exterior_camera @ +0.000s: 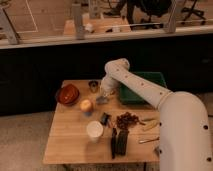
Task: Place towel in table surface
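My gripper (102, 96) hangs from the white arm (142, 90) over the back middle of the wooden table (67, 145). It is low, just above the tabletop, between the metal cup (93, 86) and the green tray (145, 85). It is opening on a small grey-blue towel (102, 100), whose lower edge is at or just above the wood. The arm hides the table's right side.
A red bowl (67, 94) sits at the back left and an orange fruit (86, 105) is just left of the gripper. A white cup (94, 130), a small dark item (105, 118), a brown cluster (127, 120), black objects (119, 141) and utensils (149, 126) lie in front.
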